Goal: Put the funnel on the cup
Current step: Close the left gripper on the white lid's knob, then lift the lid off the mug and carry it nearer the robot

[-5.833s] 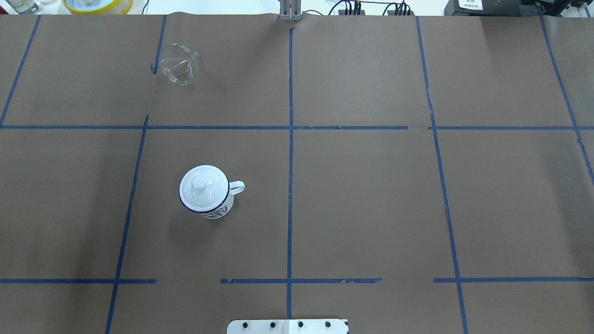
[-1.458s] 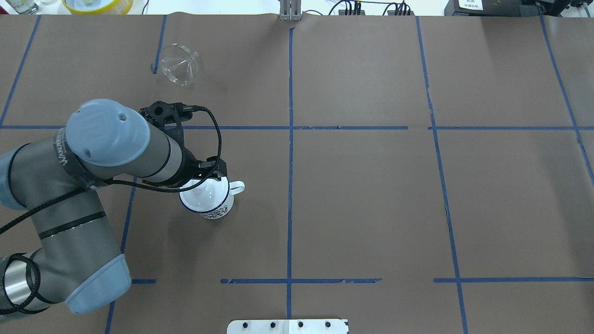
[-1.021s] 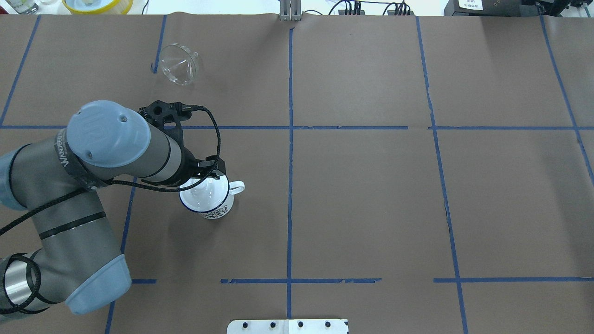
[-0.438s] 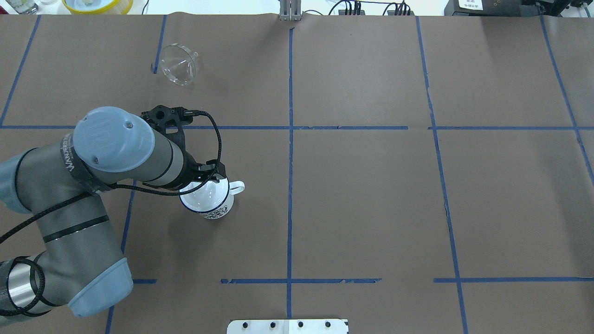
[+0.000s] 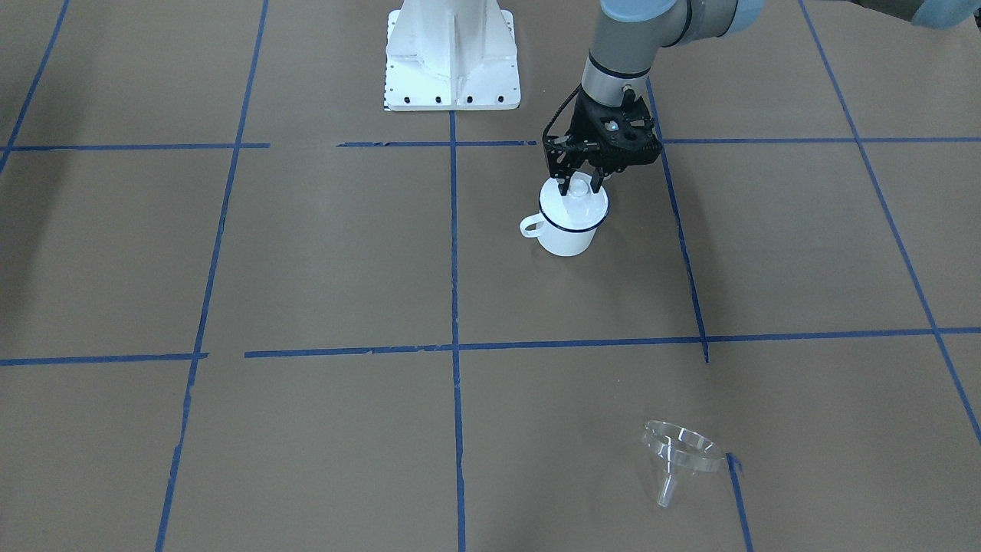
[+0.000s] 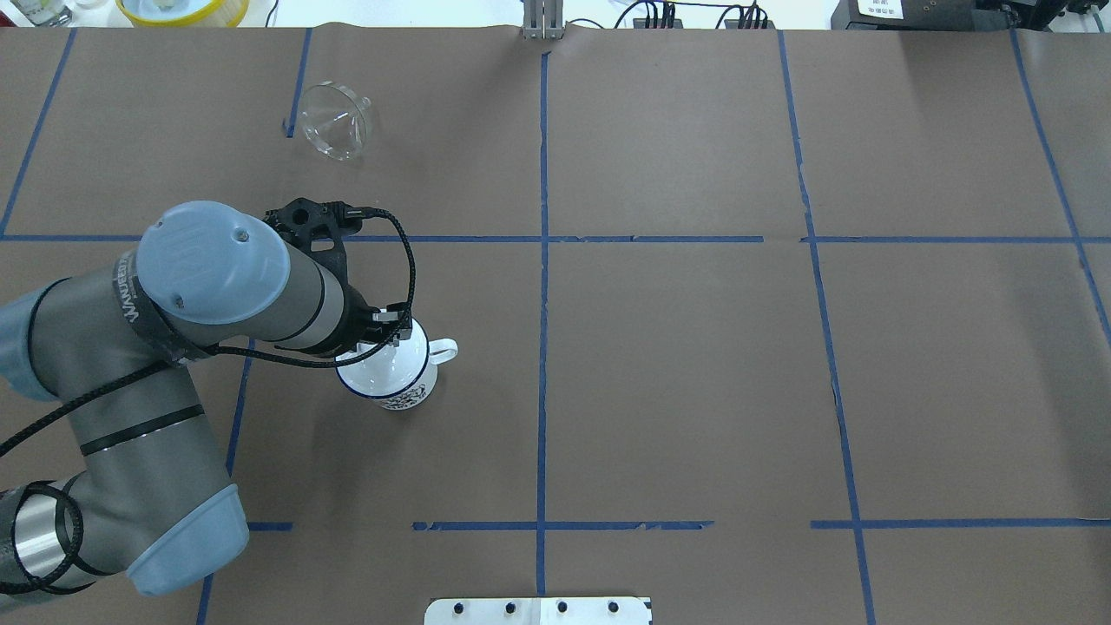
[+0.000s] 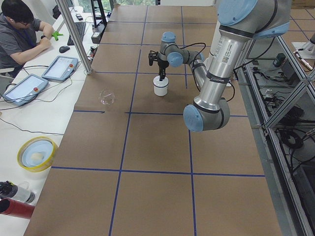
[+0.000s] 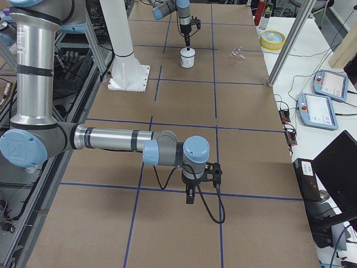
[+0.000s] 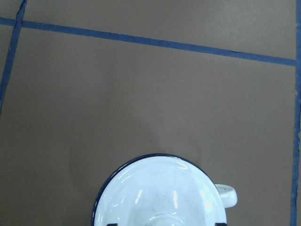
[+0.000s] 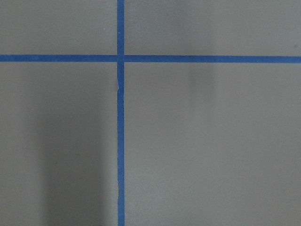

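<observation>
The left claw (image 5: 580, 184) hangs straight down over the cup (image 5: 565, 236). Its two fingers (image 5: 564, 178) are set well apart, one on each side of the knob (image 5: 580, 188) of the lid (image 5: 576, 208). In the front view a thin strip of white shows between each finger and the knob, so the claw is well parted around the knob rather than clamped on it. The left wrist view shows only the very tips of the fingers at its bottom edge, either side of the knob. The lid sits flat on the cup and covers its mouth, with the dark blue rim showing round it.

The cup stands upright on the worktop (image 6: 694, 365), in the left half. It is about midway between the robot's edge and the far edge, and nearer the middle than the left end. Its handle points toward the right end.

The funnel (image 6: 334, 121) lies on its side near the far edge, in the left half, well apart from the cup and just beside a tape line (image 6: 301, 69). Its wide rim is tilted and its spout points toward the far edge.

The right claw (image 8: 190, 196) points down over the worktop near the right end, well apart from both things. Only the side view shows it, so I cannot tell whether it is wide or narrow. Its wrist camera sees brown paper and crossed blue lines.
</observation>
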### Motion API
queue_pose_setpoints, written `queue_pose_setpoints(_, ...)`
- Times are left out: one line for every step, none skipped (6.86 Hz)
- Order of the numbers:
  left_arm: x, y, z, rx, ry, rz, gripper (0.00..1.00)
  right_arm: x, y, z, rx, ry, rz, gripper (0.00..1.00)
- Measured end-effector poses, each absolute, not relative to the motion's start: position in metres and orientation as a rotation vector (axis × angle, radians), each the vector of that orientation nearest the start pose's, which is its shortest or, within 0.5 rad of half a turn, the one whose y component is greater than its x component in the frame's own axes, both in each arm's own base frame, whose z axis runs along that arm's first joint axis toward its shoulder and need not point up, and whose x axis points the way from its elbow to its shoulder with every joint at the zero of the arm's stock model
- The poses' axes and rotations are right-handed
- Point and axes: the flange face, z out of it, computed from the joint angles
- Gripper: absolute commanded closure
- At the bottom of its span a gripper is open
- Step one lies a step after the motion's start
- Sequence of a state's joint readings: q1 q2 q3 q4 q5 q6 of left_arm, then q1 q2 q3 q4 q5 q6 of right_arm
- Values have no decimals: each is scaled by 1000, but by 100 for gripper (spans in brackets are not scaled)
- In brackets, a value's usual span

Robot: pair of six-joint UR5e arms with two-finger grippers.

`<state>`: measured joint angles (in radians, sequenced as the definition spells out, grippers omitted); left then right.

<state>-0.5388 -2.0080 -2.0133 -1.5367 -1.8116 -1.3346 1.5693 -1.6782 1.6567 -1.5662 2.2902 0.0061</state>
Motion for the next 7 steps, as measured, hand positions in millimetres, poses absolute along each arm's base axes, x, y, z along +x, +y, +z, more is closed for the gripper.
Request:
queue_pose_setpoints(430,-385,233,110,868,-181,100,67,-445,670,-19,-719,11,0)
queue_pose_setpoints(429,-386,232,112,870,-183,100,67,-445,670,-19,-719,11,0)
queue_pose_setpoints(425,-386,229,118,878,-185,100,67,-445,670,-19,-719,10,0)
queue_pose_setpoints(411,-387,219,136,901,-191,100,67,-445,670,-19,-719,10,0)
queue_pose_setpoints(386,-384,206,162,920,-185,100,67,-445,670,-19,-719,11,0)
queue_pose_setpoints(355,-371,203,186,923,-159,100,67,-445,670,-20,-719,11,0)
queue_pose_setpoints(324,-354,216,201,919,-133,100,67,-445,671,-20,-719,11,0)
